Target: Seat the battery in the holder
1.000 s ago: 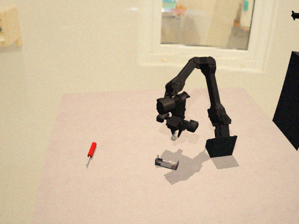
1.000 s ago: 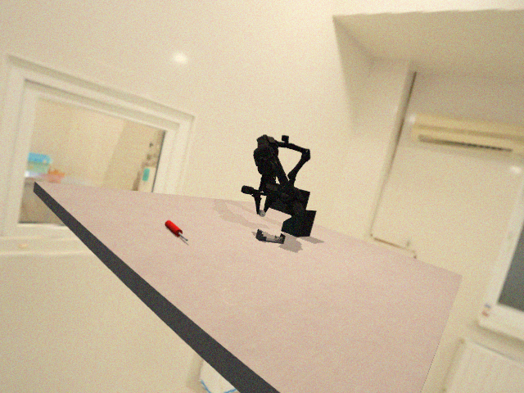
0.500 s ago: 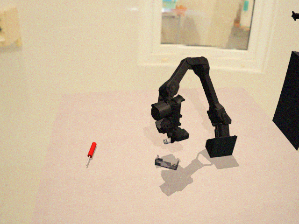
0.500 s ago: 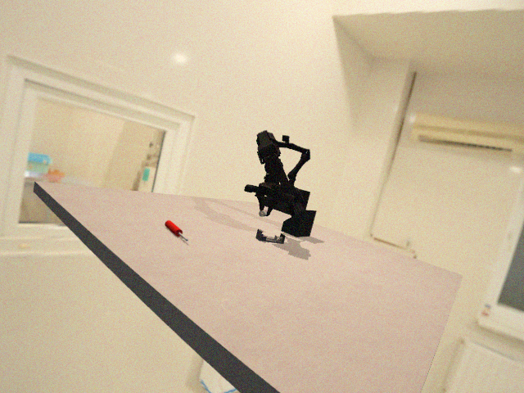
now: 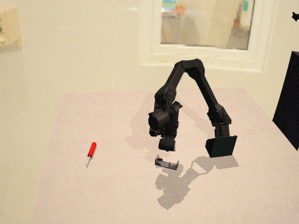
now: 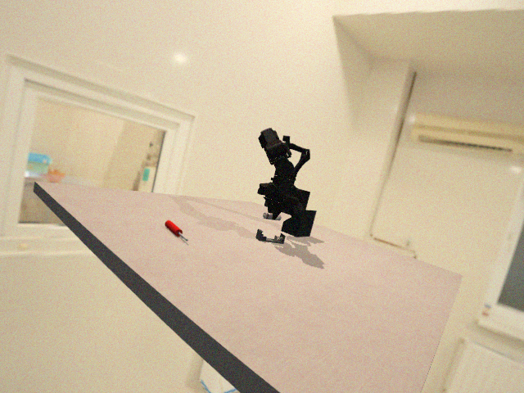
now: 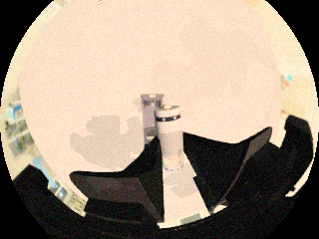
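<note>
A pale battery (image 7: pixel 170 141) (image 6: pixel 270 216) with a dark band near one end is between the fingers of my gripper (image 7: pixel 168 137) (image 5: pixel 167 147) (image 6: pixel 273 213), which is shut on it. In the top view the gripper hides nearly all of it. The dark grey holder (image 5: pixel 165 164) (image 6: pixel 270 240) (image 7: pixel 150 119) lies on the table, below the gripper and apart from it. In the wrist view the battery is just right of the holder, roughly parallel to it, and hides part of it with the left finger. Holder and battery do not touch.
A red-handled screwdriver (image 5: pixel 91 150) (image 6: pixel 173 228) lies on the table, well left of the holder. The arm's black base block (image 5: pixel 222 146) (image 6: pixel 298 223) stands right of the holder. A large black panel (image 5: pixel 287 103) is at the right edge of the top view.
</note>
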`<state>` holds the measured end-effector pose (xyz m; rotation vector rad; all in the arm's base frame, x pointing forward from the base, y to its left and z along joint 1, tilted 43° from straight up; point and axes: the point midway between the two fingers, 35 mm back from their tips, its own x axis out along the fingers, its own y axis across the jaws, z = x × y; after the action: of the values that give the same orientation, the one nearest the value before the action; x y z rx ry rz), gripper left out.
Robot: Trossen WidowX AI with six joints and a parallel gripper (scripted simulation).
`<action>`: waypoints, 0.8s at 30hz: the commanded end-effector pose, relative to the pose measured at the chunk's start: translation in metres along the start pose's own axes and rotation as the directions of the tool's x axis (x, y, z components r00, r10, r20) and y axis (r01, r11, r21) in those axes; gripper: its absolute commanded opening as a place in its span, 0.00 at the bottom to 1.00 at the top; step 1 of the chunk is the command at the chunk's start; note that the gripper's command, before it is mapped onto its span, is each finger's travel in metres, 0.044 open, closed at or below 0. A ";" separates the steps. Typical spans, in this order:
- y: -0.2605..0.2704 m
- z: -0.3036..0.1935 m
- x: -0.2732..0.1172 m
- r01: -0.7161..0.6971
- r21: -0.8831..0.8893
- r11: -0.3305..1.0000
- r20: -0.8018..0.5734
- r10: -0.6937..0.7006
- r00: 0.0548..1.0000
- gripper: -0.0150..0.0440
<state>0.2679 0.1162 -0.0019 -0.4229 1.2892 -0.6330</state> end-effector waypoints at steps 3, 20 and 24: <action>0.018 -0.001 -0.001 -0.001 0.166 0.986 0.003 0.001 1.000 0.38; 0.019 0.004 0.026 -0.009 0.155 0.988 0.163 -0.017 0.987 0.38; 0.017 0.005 0.033 -0.009 0.152 0.988 0.215 -0.024 0.976 0.38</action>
<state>0.2792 0.1129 -0.0335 -0.3395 1.0691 -0.6820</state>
